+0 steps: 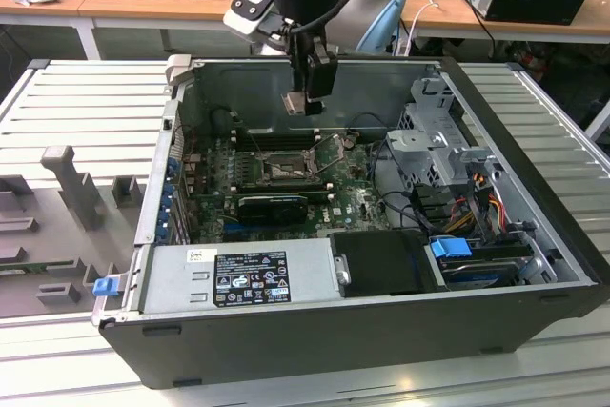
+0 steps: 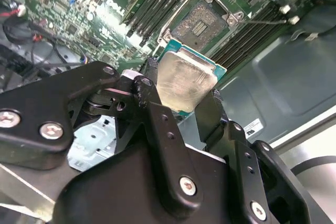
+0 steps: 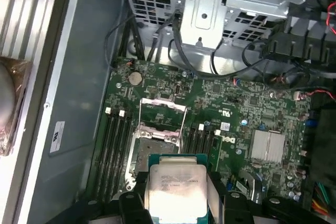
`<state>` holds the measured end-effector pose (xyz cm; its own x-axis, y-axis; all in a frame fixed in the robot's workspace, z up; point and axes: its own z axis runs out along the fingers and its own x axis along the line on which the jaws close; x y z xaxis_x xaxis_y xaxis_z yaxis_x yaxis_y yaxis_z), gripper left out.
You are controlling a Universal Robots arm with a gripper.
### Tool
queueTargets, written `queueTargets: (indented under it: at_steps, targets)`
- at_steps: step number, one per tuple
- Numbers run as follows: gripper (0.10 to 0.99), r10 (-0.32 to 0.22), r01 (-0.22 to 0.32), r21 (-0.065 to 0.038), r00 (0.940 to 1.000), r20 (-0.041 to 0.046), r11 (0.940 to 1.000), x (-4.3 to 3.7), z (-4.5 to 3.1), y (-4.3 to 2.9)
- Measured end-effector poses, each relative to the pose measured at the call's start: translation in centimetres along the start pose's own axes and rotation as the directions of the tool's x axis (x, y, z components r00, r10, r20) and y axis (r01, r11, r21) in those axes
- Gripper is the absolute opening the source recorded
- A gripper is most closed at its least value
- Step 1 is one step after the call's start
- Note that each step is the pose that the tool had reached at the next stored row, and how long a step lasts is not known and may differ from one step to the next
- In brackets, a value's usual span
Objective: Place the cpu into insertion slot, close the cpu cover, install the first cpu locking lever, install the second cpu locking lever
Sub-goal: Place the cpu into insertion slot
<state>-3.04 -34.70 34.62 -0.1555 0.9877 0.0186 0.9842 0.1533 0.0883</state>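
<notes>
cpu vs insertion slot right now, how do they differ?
Pose: the cpu hangs in the air, clamped in the gripper; the insertion slot sits fixed on the green board below. Look: the cpu shows a pale silvery face with a green edge; the insertion slot is dark inside a silver metal rim. State: the cpu is not seated yet, and the insertion slot lies open and empty. Both are square.

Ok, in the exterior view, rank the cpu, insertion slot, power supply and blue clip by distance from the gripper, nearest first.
1. The cpu, held in the gripper.
2. The insertion slot, on the board beneath.
3. The power supply, at the case's near wall.
4. The blue clip, corner at the exterior view's left.
</notes>
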Motion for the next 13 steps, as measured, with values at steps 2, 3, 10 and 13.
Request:
queueTargets:
  at_steps: [2, 3, 10, 13]
  targets:
    - [0.529, 0.032, -0.032, -0.001, 0.9995, 0.0029, 0.9995, 0.00, 0.11, -0.01]
    - [0.529, 0.042, -0.041, -0.001, 0.9991, 0.0035, 0.9991, 0.00, 0.17, -0.02]
    - [0.529, 0.080, -0.080, -0.002, 0.9968, 0.0069, 0.9968, -0.01, 0.54, -0.05]
    - [0.529, 0.126, -0.126, -0.003, 0.9919, 0.0116, 0.9920, -0.02, 0.68, -0.06]
